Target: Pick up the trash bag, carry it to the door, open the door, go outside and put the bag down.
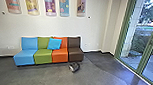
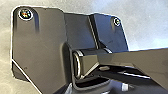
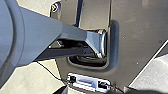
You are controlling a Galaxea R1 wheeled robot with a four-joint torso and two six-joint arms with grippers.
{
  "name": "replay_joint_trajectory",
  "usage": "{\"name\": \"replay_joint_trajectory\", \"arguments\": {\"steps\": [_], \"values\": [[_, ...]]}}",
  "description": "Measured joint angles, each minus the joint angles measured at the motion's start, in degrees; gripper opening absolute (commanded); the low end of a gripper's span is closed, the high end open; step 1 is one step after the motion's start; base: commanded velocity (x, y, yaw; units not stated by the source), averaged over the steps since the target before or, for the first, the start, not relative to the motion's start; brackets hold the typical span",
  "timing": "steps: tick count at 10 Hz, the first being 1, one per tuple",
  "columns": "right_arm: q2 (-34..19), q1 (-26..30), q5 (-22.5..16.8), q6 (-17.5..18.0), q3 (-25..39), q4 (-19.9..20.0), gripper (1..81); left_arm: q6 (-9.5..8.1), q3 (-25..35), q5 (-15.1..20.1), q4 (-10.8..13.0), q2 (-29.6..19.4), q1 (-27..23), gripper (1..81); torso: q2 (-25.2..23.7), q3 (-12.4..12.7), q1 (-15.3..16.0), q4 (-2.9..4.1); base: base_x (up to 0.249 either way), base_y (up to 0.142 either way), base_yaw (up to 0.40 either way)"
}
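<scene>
In the head view a small dark bundle with a pale patch, which looks like the trash bag (image 1: 74,67), rests on the grey floor just in front of the sofa's brown end. Tall glass panels in a green frame, the glass door (image 1: 148,44), stand on the right side of the head view; which panel opens I cannot tell. Both wrist views look onto the robot's own dark plate and jointed bar, with pale floor beyond the plate's edges.
A sofa (image 1: 43,56) in blue, green, orange and brown stands along the white wall, with a blue cushion (image 1: 54,44) on it. Colourful panels (image 1: 50,5) hang above. Paving and greenery (image 1: 140,39) show through the glass.
</scene>
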Motion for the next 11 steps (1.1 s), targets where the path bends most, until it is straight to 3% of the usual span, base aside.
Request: {"name": "replay_joint_trajectory", "arguments": {"steps": [11], "values": [[0.0, 0.0, 0.0, 0.0, -0.4, 0.0, 81.1, 0.0, 0.0, 0.0, 0.0, 0.0, 0.0, 81.1, 0.0, 0.0, 0.0, 0.0, 0.202, 0.0, 0.0]]}}
